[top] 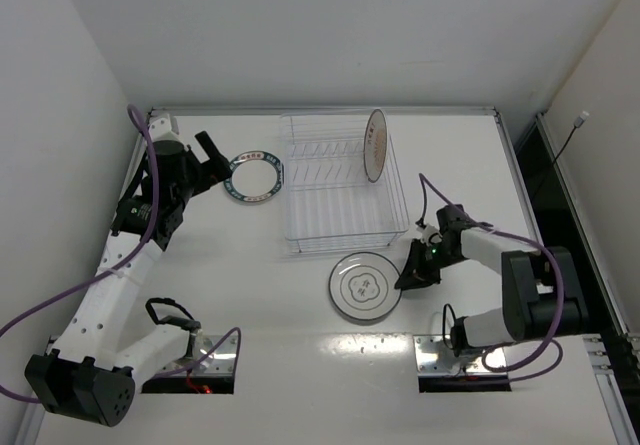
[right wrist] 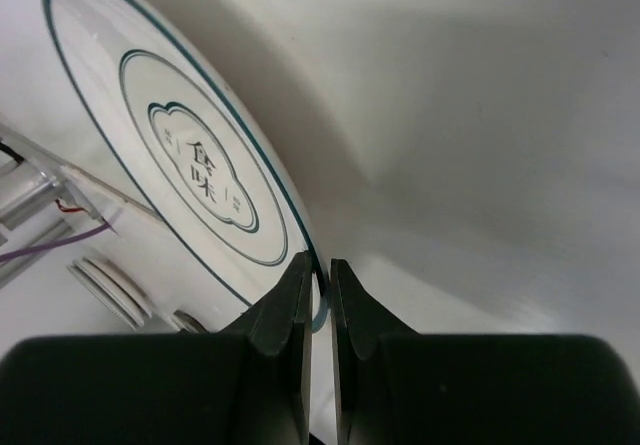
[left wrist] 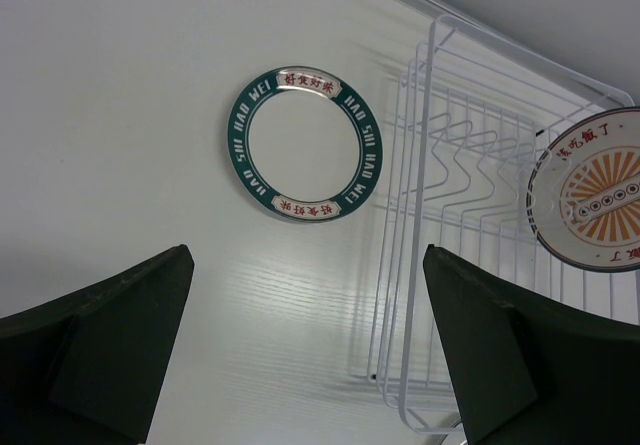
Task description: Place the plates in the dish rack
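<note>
Your grey plate (top: 365, 287) lies face up on the table (top: 280, 305), just in front of the near right corner of the rack (top: 330, 220) and apart from it. Your right gripper (right wrist: 320, 265) is clenched on this plate's right rim. In the right wrist view its two dark fingers (right wrist: 285, 310) stand almost together, with the thin edge of the plate caught between them. You cannot tell from these views whether that edge is raised off the table.

The rack sits toward the far edge of the table, about midway across its width. Your orange plate (left wrist: 595, 190) stands on edge among the tines at the rack's far right, its sunburst face turned to the left.

Your teal plate (left wrist: 305, 145) lies flat on the table just beside the rack's left wall, toward the far end. The left wrist view shows a narrow gap between the two.

Your left gripper (top: 213, 157) is near the table's far left corner, just left of the teal plate. Its jaws are spread wide and hold nothing. In its own wrist view the teal plate shows between and beyond the two fingers, untouched.
</note>
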Motion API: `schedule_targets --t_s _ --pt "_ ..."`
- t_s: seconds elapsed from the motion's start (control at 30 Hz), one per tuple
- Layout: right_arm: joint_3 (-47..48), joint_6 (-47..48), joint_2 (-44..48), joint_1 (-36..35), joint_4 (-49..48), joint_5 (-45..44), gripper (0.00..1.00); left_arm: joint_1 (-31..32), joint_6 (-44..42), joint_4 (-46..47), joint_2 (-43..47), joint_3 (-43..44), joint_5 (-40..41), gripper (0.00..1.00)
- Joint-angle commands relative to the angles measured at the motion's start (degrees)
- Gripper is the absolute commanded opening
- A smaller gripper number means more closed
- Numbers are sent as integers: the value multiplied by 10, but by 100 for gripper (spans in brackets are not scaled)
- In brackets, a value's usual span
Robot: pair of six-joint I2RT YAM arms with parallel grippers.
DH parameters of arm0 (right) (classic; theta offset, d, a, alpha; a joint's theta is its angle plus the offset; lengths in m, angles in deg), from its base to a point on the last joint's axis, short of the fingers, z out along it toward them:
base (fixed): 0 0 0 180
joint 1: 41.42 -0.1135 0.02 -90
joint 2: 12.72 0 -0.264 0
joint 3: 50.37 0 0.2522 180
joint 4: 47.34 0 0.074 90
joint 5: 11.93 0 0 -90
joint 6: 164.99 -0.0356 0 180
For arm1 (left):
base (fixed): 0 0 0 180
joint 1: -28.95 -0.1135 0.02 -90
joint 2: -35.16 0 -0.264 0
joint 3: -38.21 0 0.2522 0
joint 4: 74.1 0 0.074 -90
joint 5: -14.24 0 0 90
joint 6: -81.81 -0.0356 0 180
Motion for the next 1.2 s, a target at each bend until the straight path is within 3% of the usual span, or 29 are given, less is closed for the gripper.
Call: schedule_targets --t_s 0.0,0.3,0.63,0.73,0.9,1.17 --pt "43 6 33 -5 72 -74 0 4 -1 7 7 -2 -2 100" --pt "176 -17 187 -34 281 -106 0 4 -1 7 7 -7 -8 100" --pt "332 -30 253 -64 393 -79 0 4 4 13 1 -12 -8 100" --pt "447 -30 218 -64 400 -132 0 4 4 13 1 -12 -8 100" --pt "655 -37 82 -70 338 -284 0 4 4 13 1 -7 -8 100" --pt "758 -61 -78 -137 220 -509 0 4 -1 13 1 -7 -2 100"
